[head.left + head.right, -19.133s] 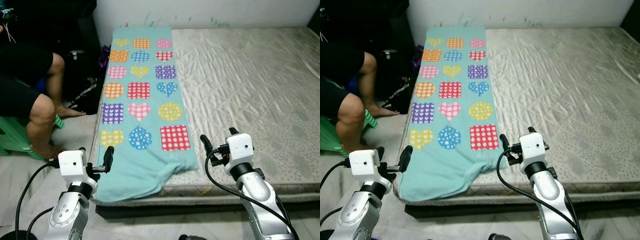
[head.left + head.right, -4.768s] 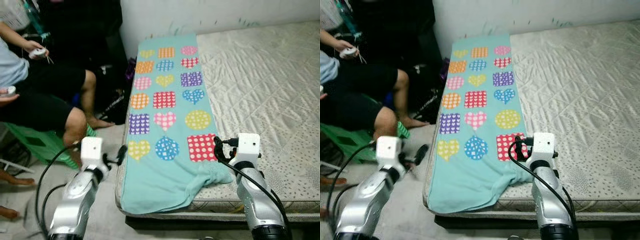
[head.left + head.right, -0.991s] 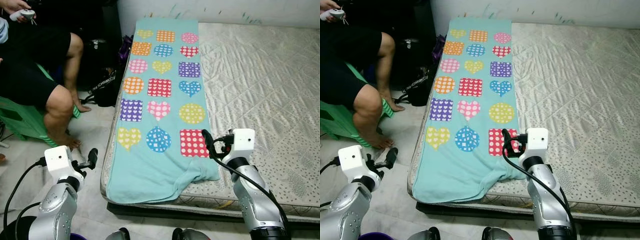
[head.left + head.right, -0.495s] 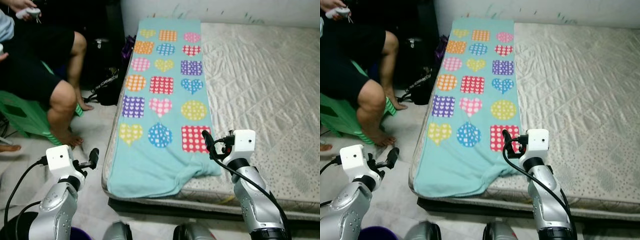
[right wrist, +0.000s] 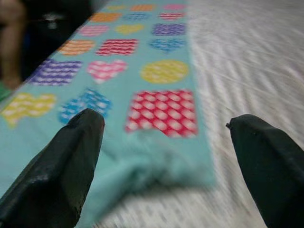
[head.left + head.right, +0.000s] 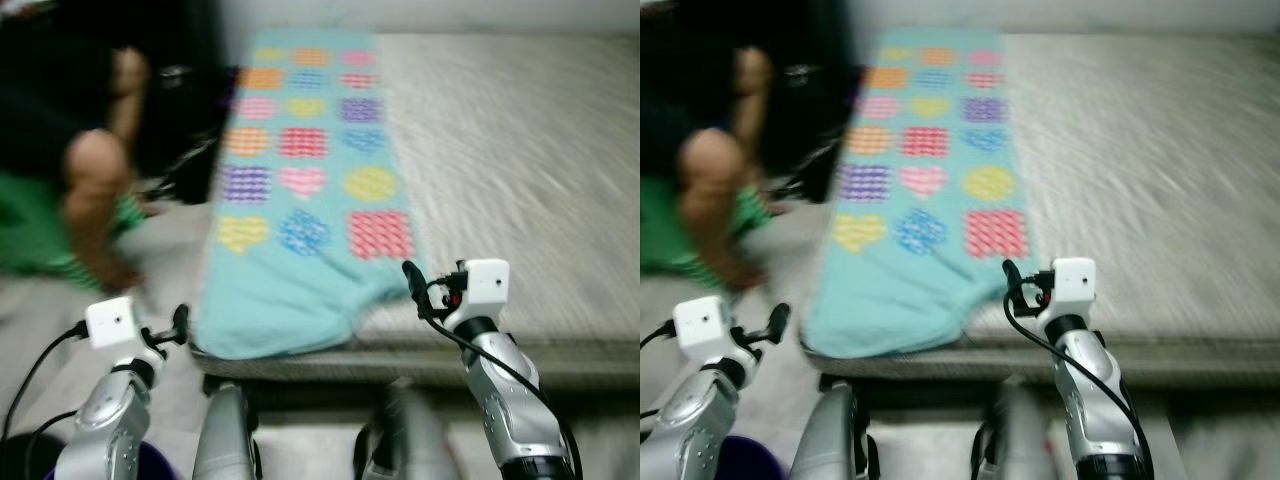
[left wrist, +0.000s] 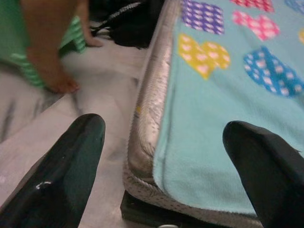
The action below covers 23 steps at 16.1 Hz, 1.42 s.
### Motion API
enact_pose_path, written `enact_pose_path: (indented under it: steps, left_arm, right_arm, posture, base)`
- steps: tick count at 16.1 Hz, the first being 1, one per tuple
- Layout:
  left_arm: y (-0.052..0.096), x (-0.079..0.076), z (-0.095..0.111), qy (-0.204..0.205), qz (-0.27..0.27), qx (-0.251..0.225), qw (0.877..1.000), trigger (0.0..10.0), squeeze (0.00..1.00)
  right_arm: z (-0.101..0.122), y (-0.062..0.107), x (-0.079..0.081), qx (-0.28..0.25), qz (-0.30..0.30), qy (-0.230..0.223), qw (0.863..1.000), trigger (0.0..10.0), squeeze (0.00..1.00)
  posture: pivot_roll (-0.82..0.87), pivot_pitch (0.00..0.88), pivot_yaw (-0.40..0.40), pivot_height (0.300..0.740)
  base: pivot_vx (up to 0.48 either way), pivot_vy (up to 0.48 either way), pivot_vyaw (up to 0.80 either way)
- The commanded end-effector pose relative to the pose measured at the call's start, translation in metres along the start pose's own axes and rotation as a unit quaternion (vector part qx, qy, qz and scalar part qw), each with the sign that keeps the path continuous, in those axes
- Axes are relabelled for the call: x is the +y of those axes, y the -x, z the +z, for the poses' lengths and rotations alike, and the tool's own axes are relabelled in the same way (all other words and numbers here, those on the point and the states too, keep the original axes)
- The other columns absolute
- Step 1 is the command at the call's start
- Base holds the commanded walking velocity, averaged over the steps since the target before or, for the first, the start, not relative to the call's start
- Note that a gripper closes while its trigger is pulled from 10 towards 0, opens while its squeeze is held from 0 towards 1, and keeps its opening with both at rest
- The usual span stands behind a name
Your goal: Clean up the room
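Lowered and blurred since half a second ago, both grippers moved down too. Patterned turquoise blanket: flat along mattress left edge. Left end effector, right end effector: both spread, empty. Risk: seated person nearby could be struck.

Teal blanket, multicoloured dotted shapes

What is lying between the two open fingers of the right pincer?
In the right wrist view, the right pincer is open. Between its fingers lies the turquoise blanket with its red dotted square, and beside it the mattress.
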<state>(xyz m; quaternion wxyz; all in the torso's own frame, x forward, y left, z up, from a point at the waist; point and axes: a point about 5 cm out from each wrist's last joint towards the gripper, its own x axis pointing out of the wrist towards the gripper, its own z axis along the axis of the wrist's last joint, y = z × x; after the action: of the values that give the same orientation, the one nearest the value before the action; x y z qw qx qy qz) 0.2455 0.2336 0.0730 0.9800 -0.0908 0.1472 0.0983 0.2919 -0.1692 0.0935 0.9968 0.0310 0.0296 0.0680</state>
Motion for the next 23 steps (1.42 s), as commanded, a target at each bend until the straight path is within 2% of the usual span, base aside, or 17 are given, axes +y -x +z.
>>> enact_pose_path:
  steps: [1,5,8,12,14,20,21,23]
  left_arm:
    - [0.001,0.008,0.000,-0.001,0.023,-0.005,1.000,10.0,0.00]
    - [0.002,0.017,0.003,-0.004,0.054,-0.017,0.998,10.0,0.00]
    - [0.004,0.017,0.004,-0.002,0.052,-0.021,0.998,10.0,0.00]
    - [0.007,0.008,0.007,0.009,0.023,-0.035,0.999,10.0,0.00]
    - [0.007,0.006,0.006,0.012,0.018,-0.034,0.999,10.0,0.00]
    - [0.007,0.004,0.005,0.014,0.012,-0.031,0.999,10.0,0.00]
    - [0.006,0.003,0.004,0.016,0.013,-0.028,0.999,10.0,0.00]
    - [0.005,0.002,0.004,0.014,0.011,-0.026,1.000,10.0,0.00]
  right_arm:
    - [-0.001,-0.001,-0.001,0.004,0.001,0.003,1.000,10.0,0.00]
    - [0.001,-0.004,-0.003,0.002,0.002,0.010,1.000,10.0,0.00]
    - [0.002,-0.005,-0.003,-0.001,0.003,0.013,1.000,10.0,0.00]
    - [0.004,-0.007,-0.001,-0.004,0.012,0.032,0.999,10.0,0.00]
    - [0.004,-0.007,-0.001,-0.004,0.012,0.029,0.999,10.0,0.00]
    - [0.003,-0.008,-0.001,-0.003,0.014,0.025,1.000,10.0,0.00]
    - [0.003,-0.009,-0.001,-0.002,0.021,0.045,0.999,10.0,0.00]
    - [0.004,-0.009,0.001,-0.006,0.024,0.052,0.998,10.0,0.00]
  posture:
    - [-0.11,0.187,0.006,0.569]
    - [-0.11,0.187,0.006,0.569]
    - [-0.11,0.187,0.007,0.569]
    - [-0.11,0.194,0.006,0.569]
    - [-0.11,0.195,0.005,0.569]
    - [-0.11,0.192,0.002,0.569]
    - [-0.11,0.188,0.002,0.569]
    - [-0.11,0.183,0.001,0.569]
  base:
    - [0.000,0.000,0.00]
    - [0.000,0.000,0.00]
    - [0.000,0.000,0.00]
    - [0.000,0.000,0.19]
    - [0.000,0.000,0.78]
    - [0.000,0.000,0.00]
    - [0.000,0.000,0.00]
    - [0.000,0.000,0.80]
